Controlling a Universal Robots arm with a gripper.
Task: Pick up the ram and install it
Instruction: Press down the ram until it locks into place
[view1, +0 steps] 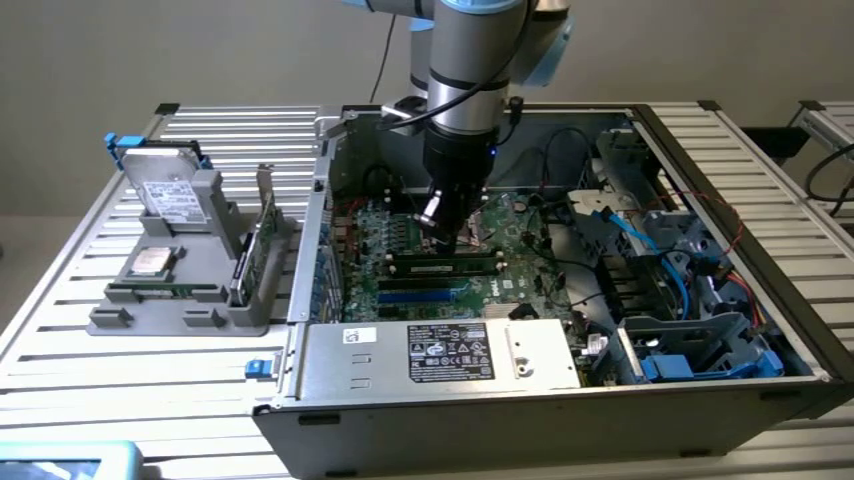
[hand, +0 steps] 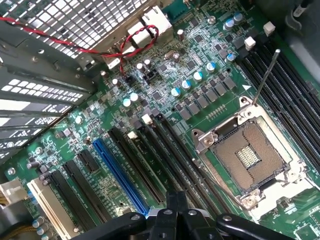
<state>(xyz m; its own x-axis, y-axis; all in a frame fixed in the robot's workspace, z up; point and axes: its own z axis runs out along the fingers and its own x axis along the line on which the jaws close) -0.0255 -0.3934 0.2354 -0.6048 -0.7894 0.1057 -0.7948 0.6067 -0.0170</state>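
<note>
Plain beige wall, slatted aluminium table

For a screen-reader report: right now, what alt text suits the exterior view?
A robot arm's shut gripper reaches into an open computer case, just above a RAM stick on the green motherboard. A grey parts holder stands at the exterior view's left.

Soft, even room light fills the exterior view; the case interior sits dimmer, shadowed under the arm. Pale glare washes the slatted table. In the wrist view the board is bright and fairly crisp, while the gripper looks dark and perhaps slightly soft.
</note>
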